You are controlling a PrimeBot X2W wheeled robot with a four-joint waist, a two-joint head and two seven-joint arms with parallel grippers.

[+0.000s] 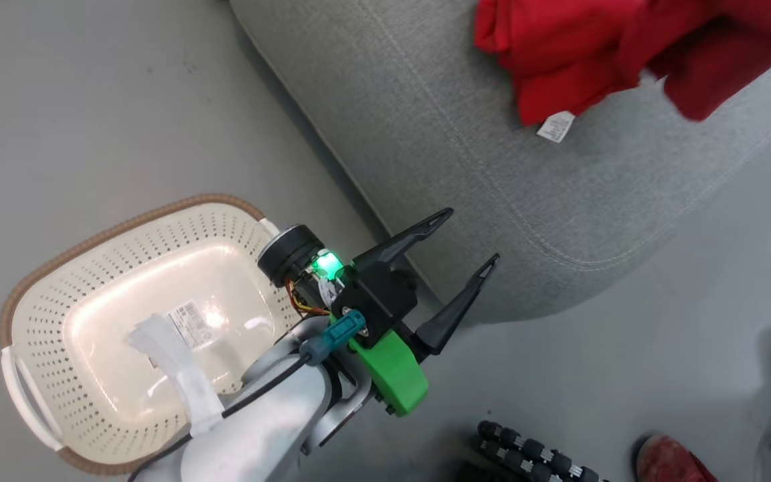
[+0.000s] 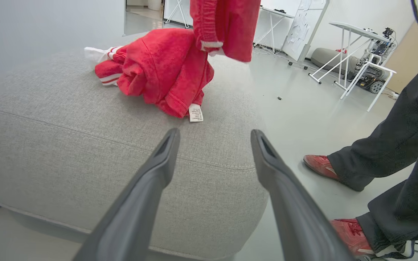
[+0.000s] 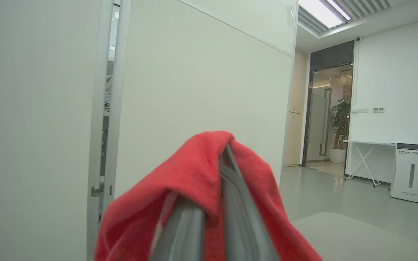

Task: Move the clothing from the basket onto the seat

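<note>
**Operator:** On that pale grey floor (image 1: 91, 100), is the cream-white perforated plastic basket (image 1: 31, 294) empty?

**Spotter:** Yes. One soft red heaped garment (image 2: 162, 69) lies on the large light grey fabric seat (image 2: 67, 119). The other red hanging garment (image 2: 227, 25) dangles above it, pinched in your right end effector (image 3: 220, 170), whose fingers are pressed together on the cloth.

**Operator:** How do I finish?

**Spotter:** Lower it until the cloth slackens beside the heap, well in from the edge, then part the fingers. Your left end effector (image 1: 472, 234) is spread and holds nothing, so leave it.
</note>
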